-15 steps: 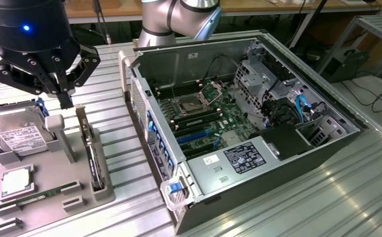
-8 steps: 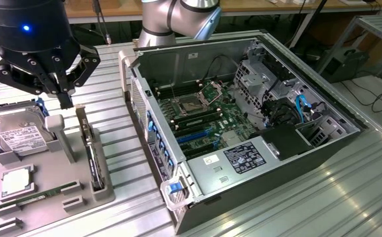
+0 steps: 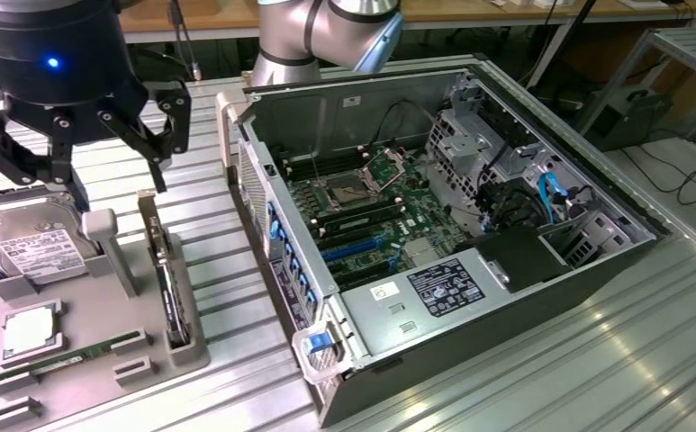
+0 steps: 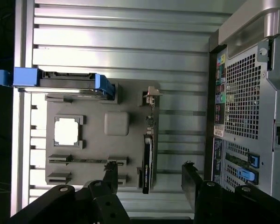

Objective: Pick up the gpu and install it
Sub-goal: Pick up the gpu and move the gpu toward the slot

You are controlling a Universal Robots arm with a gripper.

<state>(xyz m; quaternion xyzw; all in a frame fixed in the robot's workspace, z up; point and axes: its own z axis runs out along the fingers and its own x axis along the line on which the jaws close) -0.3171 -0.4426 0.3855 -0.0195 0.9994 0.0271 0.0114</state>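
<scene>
My end effector [image 3: 114, 189] hangs released above the tray [image 3: 95, 360]. Its two black fingers [image 4: 111, 175] are spread wide and grasp nothing.

Through the wrist camera the gpu [image 4: 147, 161] sits below, in line with the gap between the fingers, and nothing touches it. It is a thin, flat card standing on its long edge in a slot along the tray side nearest the case [image 3: 444, 225]. From above I see mostly a narrow dark edge with a strip of small white print. A pale silver metal bracket is at one end. In the exterior view the gpu [image 3: 170, 288] reads as a slim dark blade upright in the grey holder, and one finger hovers just over its bracket end, apart from it.

Beside it on the grey tray [image 4: 116, 100] are:
- a narrow memory stick [image 3: 77, 355] in its groove
- a square processor [image 3: 30, 328] in its pocket
- a hard drive [image 3: 30, 243] with a white label, leaning upright at the back

The tray rests on the ribbed metal table [image 3: 564, 360].

Farther off, towards the exterior view's right, the case lies open on its side. Its motherboard [image 3: 366, 207] is exposed, with blue cables [image 3: 549, 193] and a black shroud inside. The wrist camera shows the case's perforated rear panel [image 4: 247, 93].
</scene>
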